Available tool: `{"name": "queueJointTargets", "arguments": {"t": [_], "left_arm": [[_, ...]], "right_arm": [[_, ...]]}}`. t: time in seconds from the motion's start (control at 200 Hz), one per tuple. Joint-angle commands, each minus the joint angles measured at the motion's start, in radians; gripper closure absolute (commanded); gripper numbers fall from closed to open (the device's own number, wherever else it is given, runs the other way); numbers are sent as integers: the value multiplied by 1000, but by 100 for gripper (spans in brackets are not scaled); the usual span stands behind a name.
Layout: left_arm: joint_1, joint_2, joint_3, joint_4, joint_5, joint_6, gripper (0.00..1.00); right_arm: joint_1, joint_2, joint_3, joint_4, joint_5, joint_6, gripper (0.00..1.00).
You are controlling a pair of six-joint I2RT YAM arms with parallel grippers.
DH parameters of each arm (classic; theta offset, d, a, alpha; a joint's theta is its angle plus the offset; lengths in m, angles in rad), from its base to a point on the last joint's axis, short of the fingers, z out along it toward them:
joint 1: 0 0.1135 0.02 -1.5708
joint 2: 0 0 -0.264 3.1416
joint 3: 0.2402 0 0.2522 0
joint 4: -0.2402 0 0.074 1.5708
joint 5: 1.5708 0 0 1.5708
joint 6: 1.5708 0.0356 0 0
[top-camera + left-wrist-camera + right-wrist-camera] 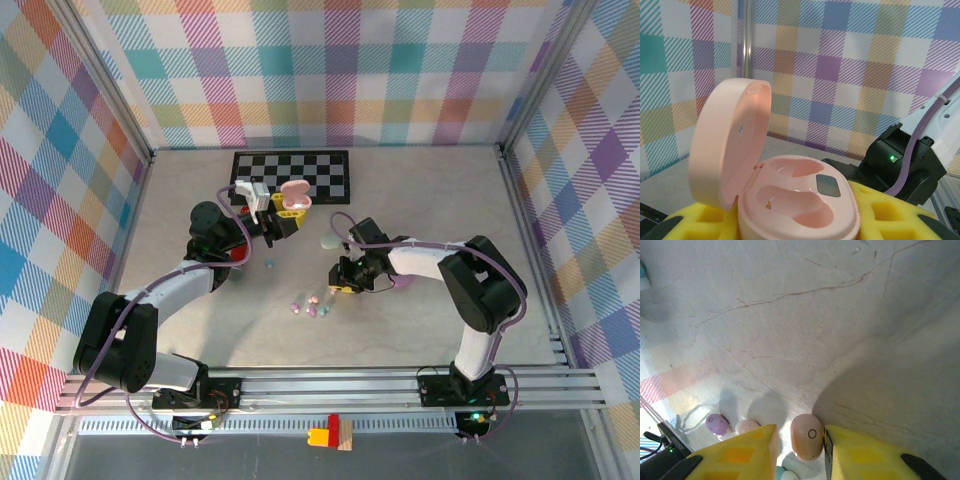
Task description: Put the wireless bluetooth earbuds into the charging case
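The pink charging case (800, 200) sits with its lid (725, 145) up and both wells empty. My left gripper (795, 222) is shut on it between yellow pads (890, 210). From above, the case (294, 193) is held by the left gripper (285, 208) near the checkered mat. My right gripper (799, 431) is down at the table, jaws open. A pink earbud (807, 436) lies between them, against the right finger (860, 455), with a gap to the left finger (747, 452). More earbuds, lilac (716, 424), whitish (746, 426) and blue (780, 473), lie close by. The cluster (312, 306) is beside the right gripper (343, 283).
A black-and-white checkered mat (290, 175) lies at the back. A teal pebble case (328, 242) rests between the arms, and a lilac case (405, 282) sits under the right arm. A red block (237, 254) is beside the left arm, with a tiny blue piece (268, 264) nearby.
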Motion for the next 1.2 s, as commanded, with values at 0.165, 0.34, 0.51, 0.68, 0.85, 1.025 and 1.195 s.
{"name": "queueJointTargets", "arguments": {"t": [0.165, 0.34, 0.51, 0.68, 0.85, 1.025, 1.195], "left_arm": [[2, -3, 8, 24, 15, 15, 63], [4, -5, 8, 25, 15, 15, 63], [4, -4, -1, 21, 8, 26, 63], [4, 1, -9, 0, 1, 53, 63], [-2, -10, -6, -86, -1, 116, 62], [-32, -26, 7, -253, -20, 231, 62], [-48, -20, -2, -278, -8, 254, 62]], "right_arm": [[6, 32, 3, 17, -24, 3, 73], [6, 38, 2, -7, -3, -4, 79], [5, -24, -13, -13, 60, -22, 80], [6, -137, -23, -41, 194, -88, 79], [5, -277, -24, -47, 302, -202, 79], [7, -407, 5, -46, 307, -342, 79], [4, -499, 64, -79, 288, -442, 79]]}}
